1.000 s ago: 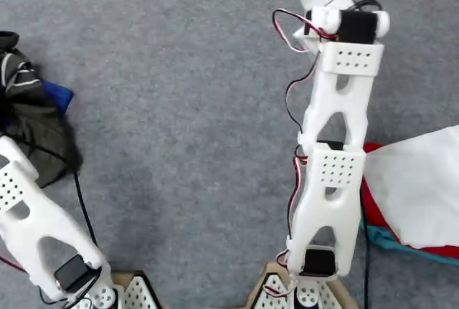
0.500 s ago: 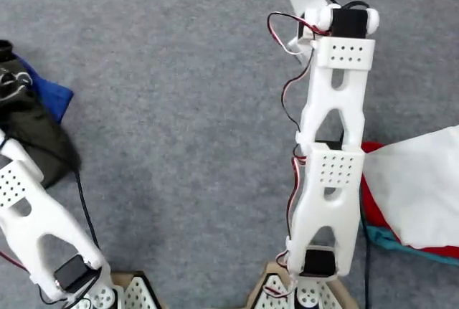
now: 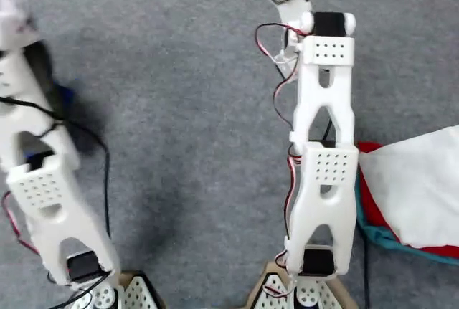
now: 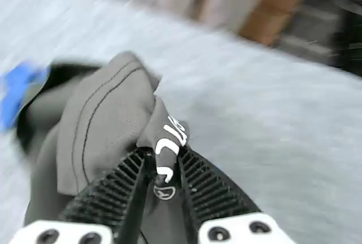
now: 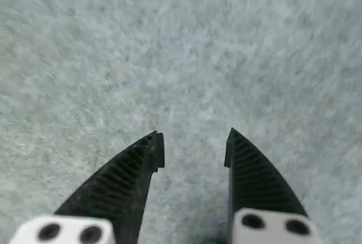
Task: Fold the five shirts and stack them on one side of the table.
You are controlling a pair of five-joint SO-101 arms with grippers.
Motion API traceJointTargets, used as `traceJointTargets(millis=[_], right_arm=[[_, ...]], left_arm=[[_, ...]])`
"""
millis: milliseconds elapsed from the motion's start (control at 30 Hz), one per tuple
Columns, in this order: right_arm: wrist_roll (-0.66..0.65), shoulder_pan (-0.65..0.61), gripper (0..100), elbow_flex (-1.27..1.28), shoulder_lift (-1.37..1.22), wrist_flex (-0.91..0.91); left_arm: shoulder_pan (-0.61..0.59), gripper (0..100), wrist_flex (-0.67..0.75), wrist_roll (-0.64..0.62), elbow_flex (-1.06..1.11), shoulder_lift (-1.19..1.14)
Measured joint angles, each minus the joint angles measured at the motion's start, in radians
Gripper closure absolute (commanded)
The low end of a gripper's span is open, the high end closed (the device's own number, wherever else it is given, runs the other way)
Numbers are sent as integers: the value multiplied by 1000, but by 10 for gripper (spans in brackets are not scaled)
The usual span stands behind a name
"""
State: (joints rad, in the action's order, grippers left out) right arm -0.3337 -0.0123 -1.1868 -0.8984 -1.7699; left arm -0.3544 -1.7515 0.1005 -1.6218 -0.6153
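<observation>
**Left arm (image 3: pixel 43 187), grasp.** The left gripper (image 4: pixel 164 152) has its ribbed fingers (image 4: pixel 127 184) drawn narrow on a pinched ridge of a dark grey shirt (image 4: pixel 102 119). The fabric fills the gap between them. The hold is on a bunched fold near a printed white mark rather than on a hem or shoulder. This suggests the garment is being pulled out of its heap, not yet spread for folding. The rest of the shirt hangs crumpled beside the fingers at the far left of the grey felt table (image 3: pixel 179 108). A blue garment (image 4: pixel 17 85) lies just beyond it, and its edge also shows past the arm in the high view.

**Left arm, pose.** The links run from the near-left base up along the left edge, with the wrist at the far-left corner.

**Right arm (image 3: pixel 326 158), pose.** This arm is stretched almost straight from its near base toward the far edge of the table. The right gripper (image 5: pixel 195 136) points down at bare felt with its fingers partly open and nothing between them. It is probably waiting to take a second corner.

**Stack side.** At the near right a white shirt (image 3: pixel 416 187) lies over a red garment (image 3: pixel 367 201) and a teal garment (image 3: pixel 373 236). Whether these are properly folded cannot be told. The folding appears to be past halfway.
</observation>
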Motion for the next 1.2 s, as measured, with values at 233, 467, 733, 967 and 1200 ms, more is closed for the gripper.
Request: traceJointTargets(millis=[233,467,733,967,1200], right_arm=[[3,170,814,141,5,0],[-54,293,811,275,81,0],[-84,296,811,368,224,0],[-84,101,811,557,384,0],[-84,-238,683,677,571,0]], left_arm=[[373,980,0,0,34,44],[611,905,0,0,319,44],[605,688,0,-132,672,98],[450,685,0,-178,942,351],[198,689,0,-178,1289,763]])
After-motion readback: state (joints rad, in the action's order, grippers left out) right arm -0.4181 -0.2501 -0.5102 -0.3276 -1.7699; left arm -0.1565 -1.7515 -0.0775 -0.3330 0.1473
